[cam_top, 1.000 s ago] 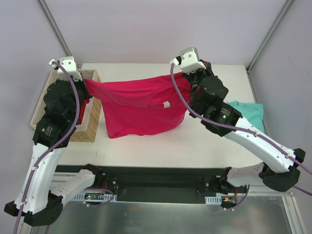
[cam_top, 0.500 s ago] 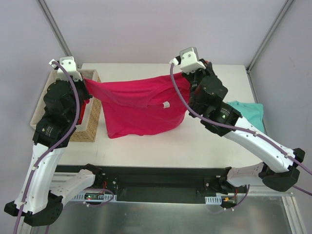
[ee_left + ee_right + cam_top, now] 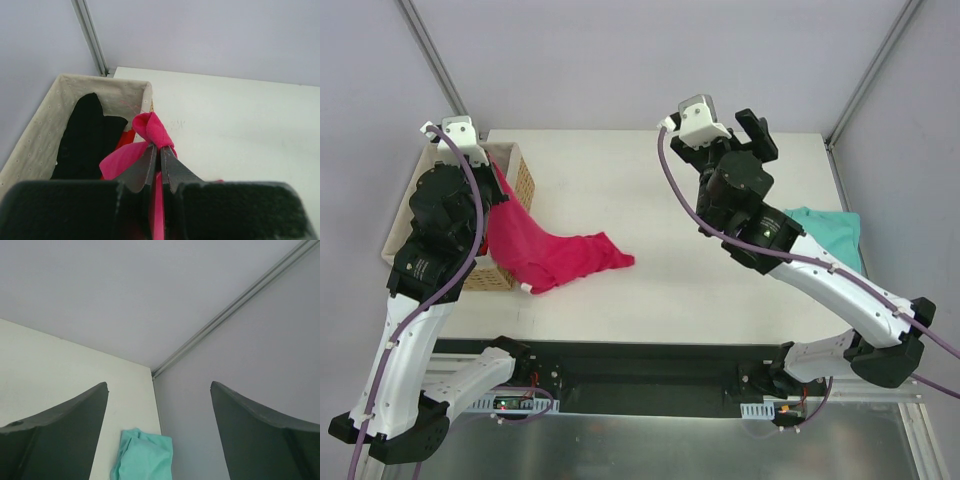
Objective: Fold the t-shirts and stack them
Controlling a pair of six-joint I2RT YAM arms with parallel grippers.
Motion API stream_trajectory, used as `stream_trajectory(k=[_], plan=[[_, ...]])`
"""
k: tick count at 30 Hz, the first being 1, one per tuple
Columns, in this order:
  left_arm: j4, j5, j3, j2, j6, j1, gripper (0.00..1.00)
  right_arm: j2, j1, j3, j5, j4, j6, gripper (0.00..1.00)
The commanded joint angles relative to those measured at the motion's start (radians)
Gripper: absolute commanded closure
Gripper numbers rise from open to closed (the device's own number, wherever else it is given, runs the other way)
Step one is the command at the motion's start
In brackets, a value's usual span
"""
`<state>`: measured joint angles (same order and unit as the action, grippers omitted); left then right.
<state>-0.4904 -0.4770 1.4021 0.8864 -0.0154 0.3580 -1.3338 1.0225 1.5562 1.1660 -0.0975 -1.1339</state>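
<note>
While your left pincer [image 3: 160,148] clamps the limp pink t-shirt [image 3: 555,255], your right pincer [image 3: 159,387] gapes empty. Grasp its soft hem below the left pincer.

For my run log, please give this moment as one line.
left gripper: shut on pink t-shirt | right gripper: open, empty | pink t-shirt: trails onto table beside basket | teal t-shirt: table's right edge

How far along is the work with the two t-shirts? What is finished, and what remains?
Done: the teal shirt is folded; the pink one is not. In hand: the left gripper is shut on a bunch of the pink shirt, which trails from beside the basket onto the table, unspread. The right gripper is open and empty. Left: spread and fold the pink shirt, then stack it with the teal shirt folded at the table's right edge.
</note>
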Motion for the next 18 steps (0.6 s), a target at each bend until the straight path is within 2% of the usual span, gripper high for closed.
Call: stream_trajectory(k=[1,11,18], plan=[[0.064,0.006,0.015,-0.004,0.006,-0.011,1.0,-0.007,-0.006,0.053,0.014,0.001,0.031,0.18],[0.052,0.096,0.029,0.051,-0.014,-0.01,1.0,-0.007,-0.009,0.045,0.017,0.03,0.066,0.21],[0.013,0.248,0.051,0.134,-0.06,-0.008,1.0,-0.015,-0.01,0.064,0.009,0.03,0.066,0.21]])
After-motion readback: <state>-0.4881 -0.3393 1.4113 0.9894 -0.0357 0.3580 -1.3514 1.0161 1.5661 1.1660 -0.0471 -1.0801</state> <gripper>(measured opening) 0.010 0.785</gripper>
